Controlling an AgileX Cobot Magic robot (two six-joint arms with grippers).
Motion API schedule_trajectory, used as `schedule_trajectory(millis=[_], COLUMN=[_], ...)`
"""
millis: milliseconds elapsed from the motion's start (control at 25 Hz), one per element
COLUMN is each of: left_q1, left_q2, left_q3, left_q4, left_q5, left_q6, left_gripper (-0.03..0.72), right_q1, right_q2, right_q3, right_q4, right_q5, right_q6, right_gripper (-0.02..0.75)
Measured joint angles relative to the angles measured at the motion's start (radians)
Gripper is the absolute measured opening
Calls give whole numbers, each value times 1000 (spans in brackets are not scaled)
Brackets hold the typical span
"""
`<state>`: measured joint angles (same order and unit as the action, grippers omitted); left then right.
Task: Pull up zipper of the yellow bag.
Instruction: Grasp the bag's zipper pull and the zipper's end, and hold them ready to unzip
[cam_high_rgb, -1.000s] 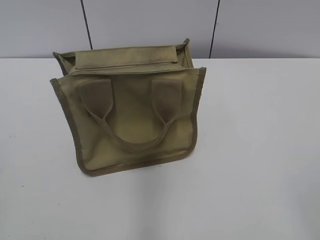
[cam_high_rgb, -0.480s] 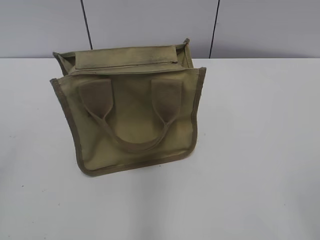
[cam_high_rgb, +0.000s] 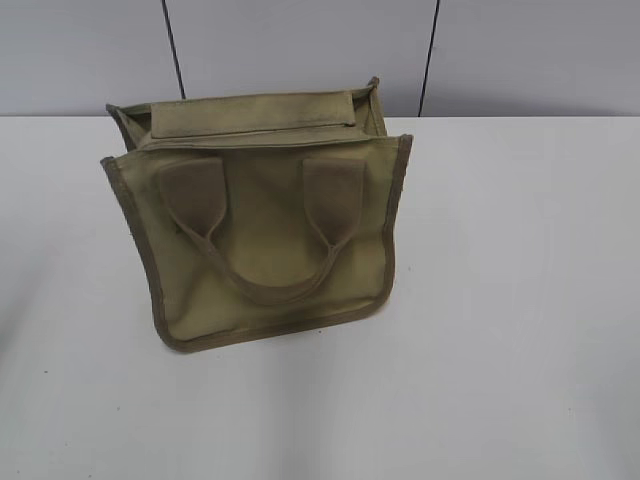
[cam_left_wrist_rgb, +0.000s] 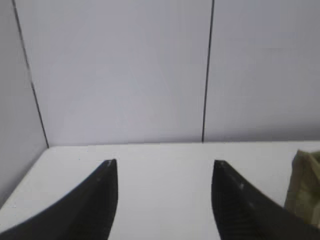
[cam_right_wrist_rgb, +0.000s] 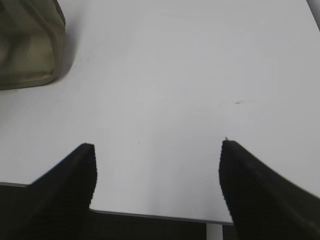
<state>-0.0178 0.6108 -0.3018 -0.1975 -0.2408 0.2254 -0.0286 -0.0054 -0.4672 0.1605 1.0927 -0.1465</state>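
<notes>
A soft, light-looking yellow bag (cam_high_rgb: 265, 235) slumps near the worktop's (cam_high_rgb: 520, 300) far edge — its zipper (cam_high_rgb: 250, 132) needs bracing — while both grippers (cam_left_wrist_rgb: 162, 200) (cam_right_wrist_rgb: 157, 185) wait, jaws wide and empty.

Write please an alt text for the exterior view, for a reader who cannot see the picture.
An olive-khaki canvas bag stands alone on a white table, its front face and one short looped handle toward the camera. The zipper runs along the top band. No robot arm or gripper appears in this view.
</notes>
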Motion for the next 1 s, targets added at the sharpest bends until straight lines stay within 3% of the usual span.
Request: schedule_trajectory(millis=[240,320,360,400,520,640,1000], left_q1=[-154,-194,-210,-210,-211,-212,-212], left_q2=[396,493,605,605,757,892,1242], left_q3=[6,6,6,6,6,6,-78], left_q4=[71,131,229,229,398,517,601], left_q5=[-176,-263,-327,-327,-408,-536,-844], left_q6=[-39,-100,-193,-193,-313,-349,-358], left_gripper=[423,398,373,373,353,340,333], right_q1=[0,0,0,0,0,0,0], right_q2=[0,0,0,0,0,0,0], right_q3=[0,0,0,0,0,0,0], right_q4=[1,1,1,1,1,1,1], right_q5=[0,0,0,0,0,0,0], right_q6=[0,0,0,0,0,0,0], right_gripper=[582,582,582,582,582,582,582])
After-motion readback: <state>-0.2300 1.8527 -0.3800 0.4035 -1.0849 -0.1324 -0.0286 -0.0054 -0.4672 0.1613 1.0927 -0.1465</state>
